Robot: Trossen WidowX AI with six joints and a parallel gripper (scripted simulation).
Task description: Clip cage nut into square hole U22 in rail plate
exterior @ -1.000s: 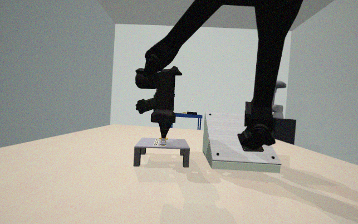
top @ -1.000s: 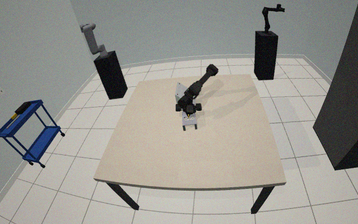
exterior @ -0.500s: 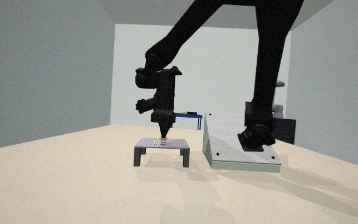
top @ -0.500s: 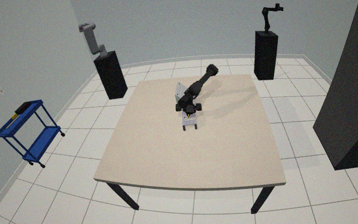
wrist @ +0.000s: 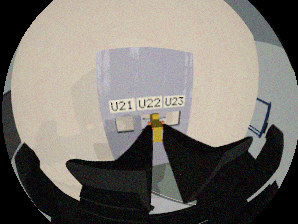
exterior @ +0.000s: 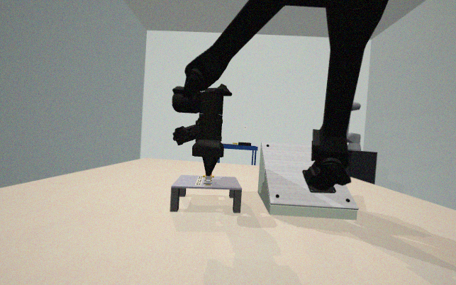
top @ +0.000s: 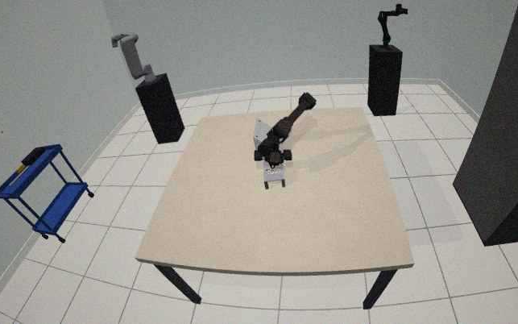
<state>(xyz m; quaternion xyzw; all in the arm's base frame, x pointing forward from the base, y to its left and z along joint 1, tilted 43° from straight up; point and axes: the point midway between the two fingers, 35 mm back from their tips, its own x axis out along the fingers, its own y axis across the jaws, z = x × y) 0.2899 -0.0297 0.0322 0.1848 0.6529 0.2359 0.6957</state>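
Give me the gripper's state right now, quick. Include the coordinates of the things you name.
Gripper (top: 272,167) (exterior: 208,175) (wrist: 156,128): closed on the yellow cage nut (top: 272,167) (exterior: 203,176) (wrist: 157,134), at the U22 hole.

Pale blue-grey walls (top: 229,44) (exterior: 258,78) enclose the room, meeting a floor of light square tiles (top: 229,300) with thin dark grout lines, and a plain grey ceiling (exterior: 272,21) shows overhead. The pale wooden surface (top: 277,226) (exterior: 98,227) stands on dark legs (top: 178,284), with soft shadows falling across its top, while a blue two-tier cart (top: 60,209) (exterior: 240,147) (wrist: 264,101) on black casters stands near a wall, bearing a black item (top: 33,156) (exterior: 245,144) and a yellow one. Two black pedestals (top: 160,110) (top: 384,82) stand beyond the surface, and a tall dark block (top: 507,133) rises well apart from it.
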